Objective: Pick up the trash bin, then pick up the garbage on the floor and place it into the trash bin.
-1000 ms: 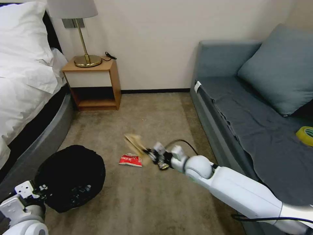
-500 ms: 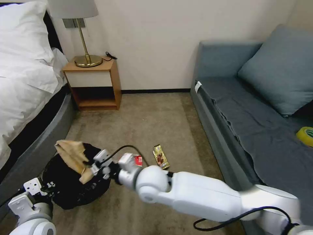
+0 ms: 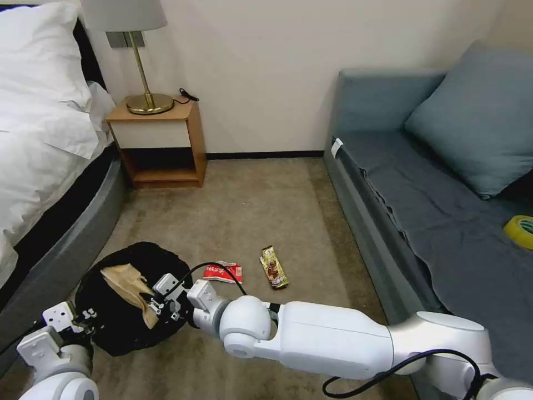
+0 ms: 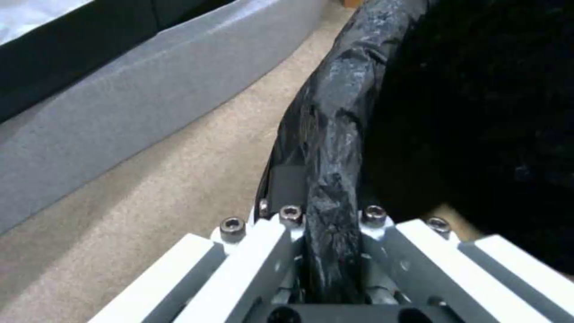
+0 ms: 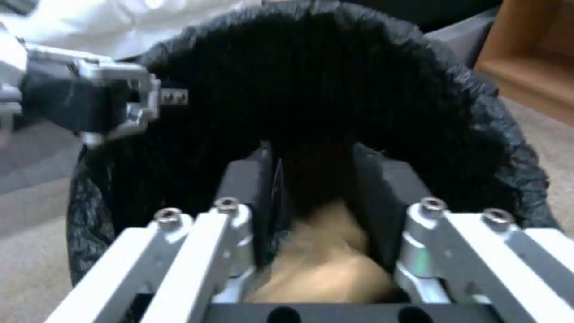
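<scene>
I see my left hand (image 3: 83, 322) at about 7 o'clock in the head view, squeezed tight on the rim of the trash bin (image 3: 111, 328). In the left wrist view, the black bag rim (image 4: 332, 148) runs right between that hand's two sides. The bin sits low over the carpet (image 3: 250, 200), next to the grey bed base (image 3: 61, 244). My right hand (image 3: 158, 297) reaches across from 4 o'clock and sits over the open mouth of the bin. It is letting go of the tan paper bag (image 3: 130, 283), and the paper bag lies inside the bin's black opening. In the right wrist view, the tan paper (image 5: 326, 264) is between the two sides of that hand, with the dark inside of the bin (image 5: 323, 89) past it. Two more bits of garbage lie on the carpet near the middle: a red wrapper (image 3: 223, 272) just beside my right wrist, and a gold-brown wrapper (image 3: 274, 267) a little to the 3 o'clock side of it. A yellow tape roll (image 3: 520, 230) rests on the sofa (image 3: 422, 183) at 3 o'clock. A wooden nightstand (image 3: 161, 141) with a lamp (image 3: 136, 55) stands at 11 o'clock.
</scene>
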